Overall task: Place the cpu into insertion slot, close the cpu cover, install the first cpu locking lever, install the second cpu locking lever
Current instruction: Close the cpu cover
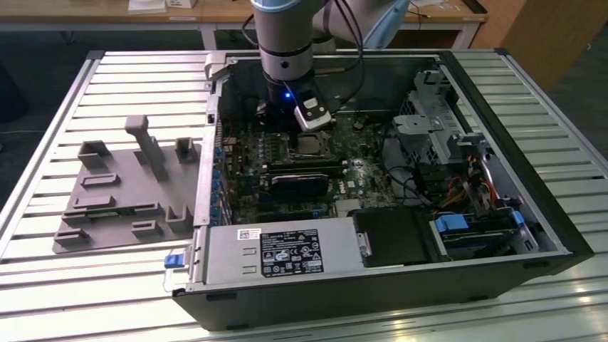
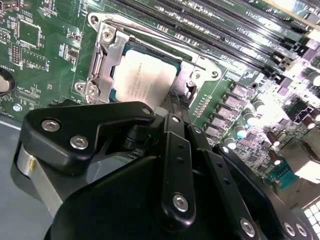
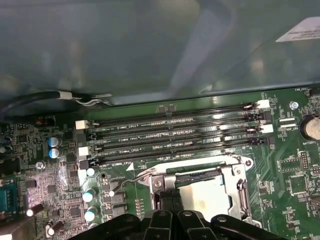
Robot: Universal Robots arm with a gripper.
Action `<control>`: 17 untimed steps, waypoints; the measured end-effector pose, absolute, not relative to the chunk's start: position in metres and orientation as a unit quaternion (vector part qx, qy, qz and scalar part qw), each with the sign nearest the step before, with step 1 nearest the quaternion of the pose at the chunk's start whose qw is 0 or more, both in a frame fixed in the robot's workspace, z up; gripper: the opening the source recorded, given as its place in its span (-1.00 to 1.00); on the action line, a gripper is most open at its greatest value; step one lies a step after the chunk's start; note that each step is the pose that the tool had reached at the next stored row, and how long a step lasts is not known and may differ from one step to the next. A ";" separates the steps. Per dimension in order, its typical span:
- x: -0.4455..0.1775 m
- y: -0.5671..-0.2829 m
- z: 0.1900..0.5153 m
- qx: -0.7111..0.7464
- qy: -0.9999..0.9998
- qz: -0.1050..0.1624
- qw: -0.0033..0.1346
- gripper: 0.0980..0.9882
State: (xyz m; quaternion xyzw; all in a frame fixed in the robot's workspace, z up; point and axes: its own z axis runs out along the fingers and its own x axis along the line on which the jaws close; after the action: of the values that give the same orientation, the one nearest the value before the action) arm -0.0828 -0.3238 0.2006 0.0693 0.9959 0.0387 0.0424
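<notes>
In the exterior view, the arm (image 1: pixel 285 43) reached down into the open computer case (image 1: pixel 532 214) on the slatted table (image 1: pixel 85 299). The gripper (image 1: pixel 306 132) hung just above the socket (image 1: pixel 310 147) in the green board (image 1: pixel 366 171). A black card (image 1: pixel 299 184) lay near the socket, and a grey tray (image 1: pixel 124 192) sat well apart on the exterior view's left. In the second wrist view, we saw the chip (image 2: pixel 147 80) lying flat in the socket with the cover (image 2: pixel 106 57) folded down around it, its pale top showing through the window. The gripper (image 2: pixel 174 104) was drawn shut with nothing we could see in it, its tip at the cover's edge just beside the chip. Long memory slots (image 2: pixel 210 30) ran close along one side of the cover. In the first wrist view, the fingers (image 3: pixel 164 200) stood together at the chip's (image 3: pixel 205 197) corner, with a wire lever (image 3: pixel 131 179) curving out just beside them. Capacitors (image 3: pixel 90 195) crowded the board beyond the lever. The memory slots lay between the cover and the case wall (image 3: pixel 150 45).
</notes>
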 end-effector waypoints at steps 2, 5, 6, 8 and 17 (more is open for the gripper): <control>-0.083 -0.324 0.200 0.069 0.996 0.039 0.042 -0.99; -0.083 -0.324 0.199 0.069 0.996 0.040 0.042 -0.99; -0.083 -0.324 0.199 0.069 0.996 0.042 0.042 -0.99; -0.083 -0.324 0.199 0.069 0.996 0.042 0.042 -0.99; -0.082 -0.324 0.202 0.069 0.996 0.042 0.042 -0.99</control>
State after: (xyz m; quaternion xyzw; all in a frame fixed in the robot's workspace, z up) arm -0.0819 -0.3242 0.2025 0.0695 0.9958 0.0423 0.0421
